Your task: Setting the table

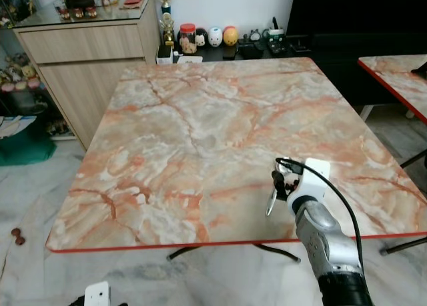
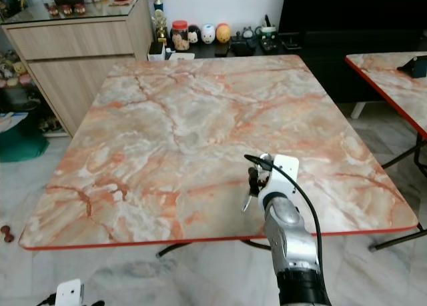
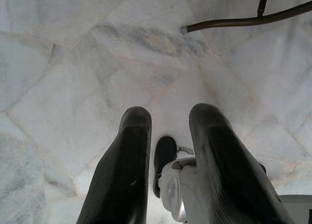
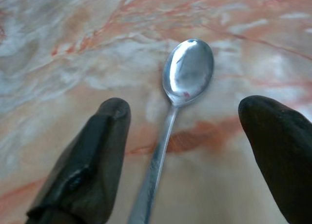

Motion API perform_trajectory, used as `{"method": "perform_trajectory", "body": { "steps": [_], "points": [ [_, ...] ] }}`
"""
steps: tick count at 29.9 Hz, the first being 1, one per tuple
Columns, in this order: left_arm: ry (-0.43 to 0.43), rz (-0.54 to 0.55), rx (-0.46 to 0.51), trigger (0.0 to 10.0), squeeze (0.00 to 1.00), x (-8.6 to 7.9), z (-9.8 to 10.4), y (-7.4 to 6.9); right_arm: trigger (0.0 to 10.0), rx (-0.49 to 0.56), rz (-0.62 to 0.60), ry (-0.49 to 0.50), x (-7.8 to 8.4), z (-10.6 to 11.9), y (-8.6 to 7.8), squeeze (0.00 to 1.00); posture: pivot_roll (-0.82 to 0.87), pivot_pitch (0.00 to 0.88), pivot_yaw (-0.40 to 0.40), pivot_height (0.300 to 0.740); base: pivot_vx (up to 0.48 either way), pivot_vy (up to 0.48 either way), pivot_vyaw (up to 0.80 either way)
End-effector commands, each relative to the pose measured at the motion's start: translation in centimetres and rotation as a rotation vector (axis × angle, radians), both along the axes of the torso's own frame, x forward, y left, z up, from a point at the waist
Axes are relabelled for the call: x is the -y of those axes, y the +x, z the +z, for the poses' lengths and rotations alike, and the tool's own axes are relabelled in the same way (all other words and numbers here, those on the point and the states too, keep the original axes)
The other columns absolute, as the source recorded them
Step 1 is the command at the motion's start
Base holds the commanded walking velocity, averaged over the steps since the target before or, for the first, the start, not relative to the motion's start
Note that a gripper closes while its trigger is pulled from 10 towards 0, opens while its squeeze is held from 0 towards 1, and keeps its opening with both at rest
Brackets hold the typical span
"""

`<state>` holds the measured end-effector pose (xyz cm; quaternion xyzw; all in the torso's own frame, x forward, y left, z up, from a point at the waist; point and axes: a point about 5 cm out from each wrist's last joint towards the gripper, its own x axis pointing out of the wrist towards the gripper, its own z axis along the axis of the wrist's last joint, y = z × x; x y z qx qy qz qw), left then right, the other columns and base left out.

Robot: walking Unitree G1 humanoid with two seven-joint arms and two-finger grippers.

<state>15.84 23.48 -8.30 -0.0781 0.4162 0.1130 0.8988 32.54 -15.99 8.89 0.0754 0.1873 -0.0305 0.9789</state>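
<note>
Marble-patterned in pink and orange with a red edge, the table (image 1: 200, 126) carries a silver spoon (image 4: 183, 87) near its front edge, toward the robot's right. The right gripper (image 4: 187, 151) hovers over the spoon with its 2 black fingers (image 4: 92, 155) spread wide, 1 on each side of the handle, neither touching it. The spoon's bowl points away from the wrist, and its handle runs back between the fingers. From the head camera, the silver right arm (image 1: 327, 246) reaches up over the table's front edge, and the spoon (image 1: 271, 203) shows as a thin bright sliver just beside the gripper. The left gripper (image 3: 168, 136) hangs low over the pale marble floor (image 3: 73, 77), its fingers parted around nothing. Behind the table stands a wooden sideboard (image 1: 87, 59), with small figurines (image 1: 213, 37) lined up beside it. A 2nd table (image 1: 400, 79) of the same pattern sits at the right.
</note>
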Motion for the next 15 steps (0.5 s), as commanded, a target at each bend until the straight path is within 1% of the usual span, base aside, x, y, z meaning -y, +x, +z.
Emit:
{"method": "perform_trajectory", "body": {
  "steps": [1,2,3,4,8,15],
  "points": [
    [0.006,-0.01,-0.019,10.0,0.0,0.0,-0.1,-0.2,10.0,0.017,0.038,0.005,-0.4,0.4,0.7,1.0,-0.12,0.0,0.04,0.74,0.0,0.0,0.0],
    [0.006,-0.01,-0.019,10.0,0.0,0.0,-0.1,-0.2,10.0,0.021,0.065,-0.003,-0.6,0.5,0.9,0.84,-0.12,0.0,0.04,0.74,0.0,0.0,0.0],
    [0.006,-0.01,-0.019,10.0,0.0,0.0,-0.1,-0.2,10.0,0.023,0.067,-0.006,-0.7,0.5,1.0,0.84,-0.12,0.0,0.04,0.74,0.0,0.0,0.0],
    [0.005,-0.01,-0.019,10.0,0.0,0.0,-0.1,-0.2,10.0,0.03,0.069,-0.023,-0.8,0.6,1.3,0.0,-0.12,0.0,0.039,0.74,0.0,0.0,0.0],
    [0.005,-0.011,-0.02,10.0,0.0,0.0,-0.1,-0.2,10.0,0.033,0.066,-0.017,-1.1,0.6,1.9,0.0,-0.12,0.0,0.036,0.74,0.0,0.0,0.0],
    [0.004,-0.01,-0.021,10.0,0.0,0.1,-0.2,-0.2,10.0,0.026,0.057,-0.001,-1.3,0.3,2.1,0.0,-0.11,0.0,0.031,0.74,0.0,0.0,0.0]
  ]
}}
